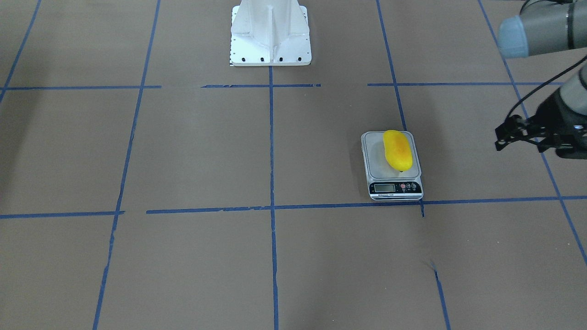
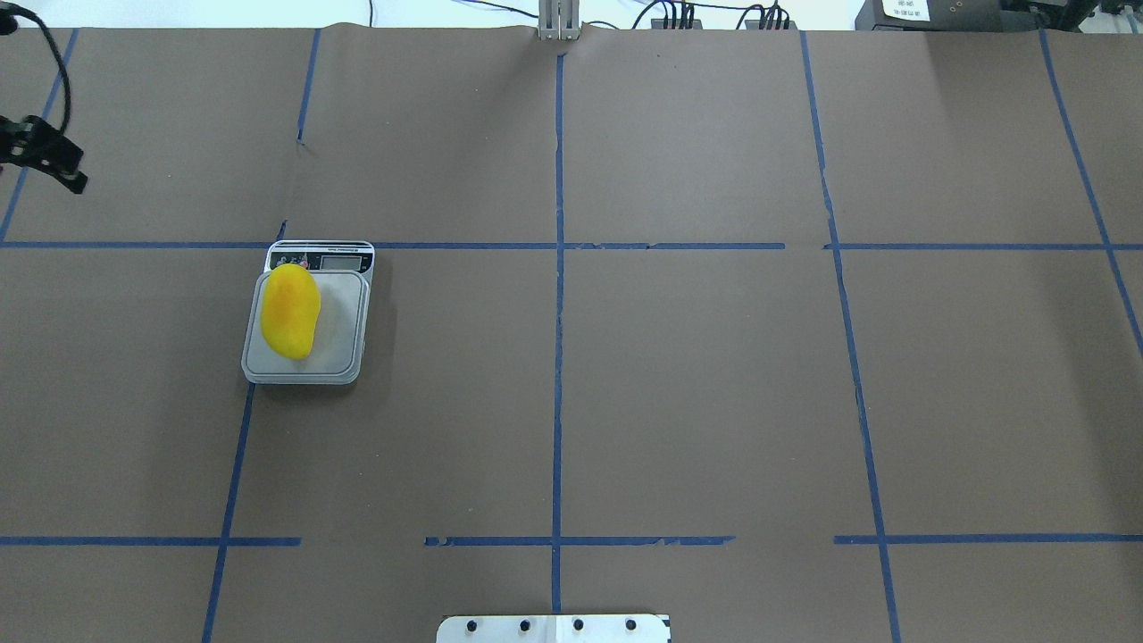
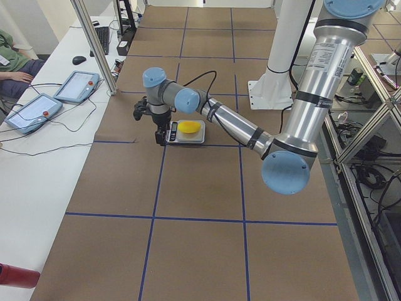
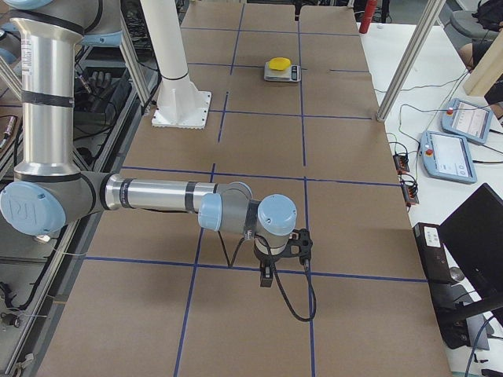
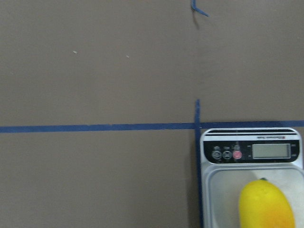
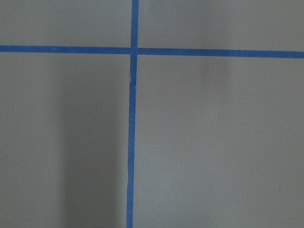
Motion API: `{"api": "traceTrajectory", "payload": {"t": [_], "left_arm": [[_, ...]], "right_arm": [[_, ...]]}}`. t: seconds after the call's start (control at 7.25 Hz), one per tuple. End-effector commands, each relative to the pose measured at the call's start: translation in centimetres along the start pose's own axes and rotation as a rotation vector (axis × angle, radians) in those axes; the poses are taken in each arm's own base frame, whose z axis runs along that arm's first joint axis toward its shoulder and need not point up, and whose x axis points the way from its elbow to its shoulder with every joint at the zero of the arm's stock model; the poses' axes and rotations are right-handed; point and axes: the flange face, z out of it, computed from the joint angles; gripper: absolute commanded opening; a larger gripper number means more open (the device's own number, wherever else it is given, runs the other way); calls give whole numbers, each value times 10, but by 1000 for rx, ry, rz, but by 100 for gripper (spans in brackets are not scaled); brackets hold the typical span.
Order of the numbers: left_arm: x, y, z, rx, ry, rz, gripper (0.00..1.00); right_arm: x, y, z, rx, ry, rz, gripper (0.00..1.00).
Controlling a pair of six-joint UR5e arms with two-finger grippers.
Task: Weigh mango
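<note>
The yellow mango [image 1: 397, 150] lies on the platform of a small grey scale [image 1: 395, 188], toward one side, with nothing holding it. Both also show in the overhead view, mango [image 2: 290, 310] on scale [image 2: 344, 344], and in the left wrist view, mango [image 5: 266, 205] below the scale's display [image 5: 270, 151]. My left gripper [image 1: 501, 136] hangs open and empty above the table, well off to the side of the scale; it shows at the overhead view's left edge [image 2: 45, 156]. My right gripper [image 4: 284, 250] shows only in the exterior right view, far from the scale; it is empty, but I cannot tell whether it is open or closed.
The table is brown paper with a blue tape grid. The robot's white base [image 1: 270, 32] stands at the middle of the robot's side. Operators' tablets [image 3: 75, 84] and cables lie on a white side table across from the robot's side.
</note>
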Motion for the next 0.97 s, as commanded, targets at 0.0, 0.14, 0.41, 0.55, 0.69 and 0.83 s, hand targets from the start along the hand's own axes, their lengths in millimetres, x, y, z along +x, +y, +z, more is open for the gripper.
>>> {"api": "traceTrajectory", "payload": {"t": [0.0,0.14,0.41,0.55,0.69,0.83], "left_arm": [[-156,52,-6,-19,-35,21,100],[-207,65,-1,-37,-35,1,100],[-246,85,25,-62,17,20,100],[-248,89,29,-62,23,16,100],[-248,89,30,-60,37,13,100],[-248,91,31,-59,42,13,100]], "right_arm": [[0,0,0,0,0,0,100],[0,1,0,-1,0,1,100],[0,0,0,0,0,0,100],[0,0,0,1,0,-1,100],[0,0,0,0,0,0,100],[0,0,0,0,0,0,100]]}}
